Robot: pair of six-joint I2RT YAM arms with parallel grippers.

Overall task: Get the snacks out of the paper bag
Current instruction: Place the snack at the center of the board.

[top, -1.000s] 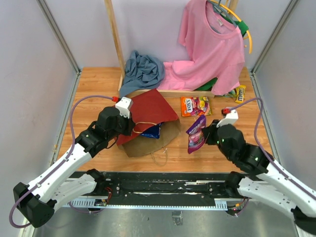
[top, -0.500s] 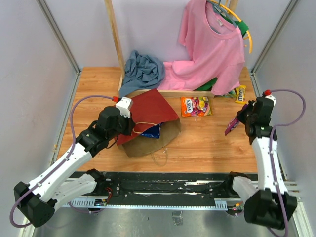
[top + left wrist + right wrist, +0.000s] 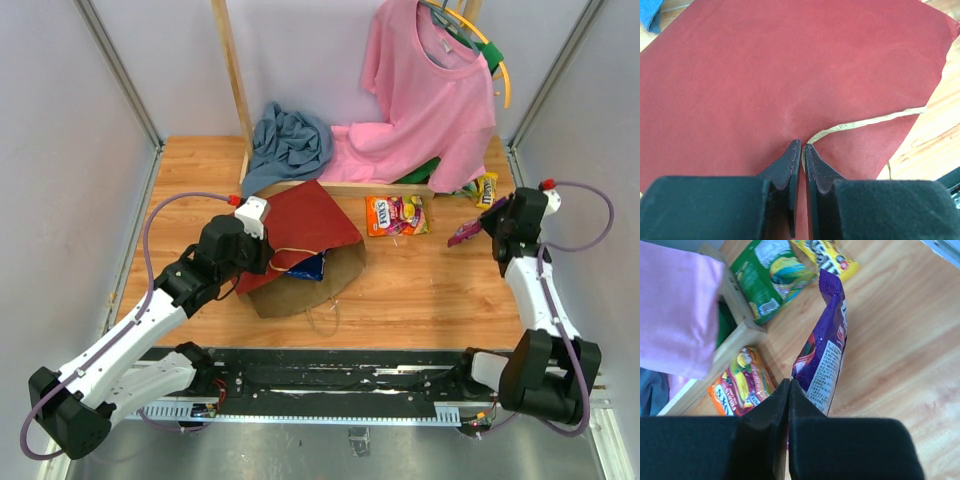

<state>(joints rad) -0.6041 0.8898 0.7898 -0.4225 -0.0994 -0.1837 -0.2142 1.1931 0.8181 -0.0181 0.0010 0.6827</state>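
The paper bag [image 3: 300, 225] lies on its side, dark red side up, mouth facing the front and slightly right. A blue chip bag [image 3: 308, 266] shows in its mouth. My left gripper [image 3: 265, 258] is shut on the bag's upper edge by the twine handle [image 3: 865, 122]; the red paper [image 3: 790, 75] fills the left wrist view beyond its closed tips [image 3: 802, 146]. My right gripper [image 3: 492, 225] is shut on a purple candy packet [image 3: 464, 234] at the far right, held well above the table [image 3: 827, 347]. An orange packet [image 3: 397, 214], a green packet [image 3: 771, 275] and a yellow packet [image 3: 486, 189] lie on the table.
A wooden frame [image 3: 340, 187] stands at the back with a pink shirt [image 3: 430, 100] hanging over it and a blue-grey cloth [image 3: 290, 145] beside it. Grey walls close in both sides. A loose twine handle [image 3: 322, 315] lies by the front edge.
My right arm has swung from the middle of the table to the far right, carrying the purple packet with it. The left arm and the bag have not moved.
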